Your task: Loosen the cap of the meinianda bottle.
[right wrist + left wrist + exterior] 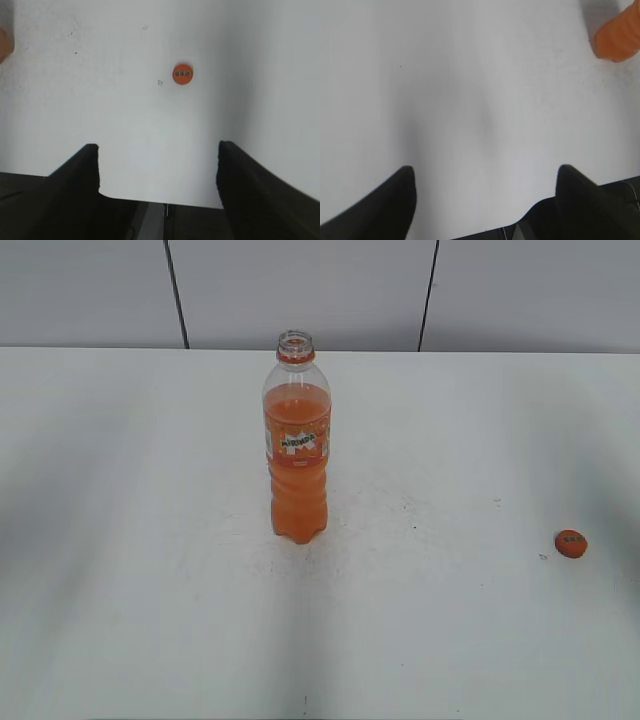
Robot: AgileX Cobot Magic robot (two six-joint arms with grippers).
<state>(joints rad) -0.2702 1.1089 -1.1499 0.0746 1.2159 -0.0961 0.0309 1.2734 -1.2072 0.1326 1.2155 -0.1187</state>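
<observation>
You face a flat white matte tabletop point(130, 540), faintly scuffed mid-surface, backed by a pale grey panelled wall point(300, 290) split by 2 dark vertical seams.

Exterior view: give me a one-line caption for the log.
Uncapped meinianda bottle stands upright mid-table; its orange cap lies apart on the white table at far right, no arms in view.

black end effector point(157, 170), blunt matte fingers point(80, 175)

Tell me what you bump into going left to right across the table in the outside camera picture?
Bottle, standing open with no cap on → a long bare stretch of table → cap, lying by itself near the right edge.
</observation>
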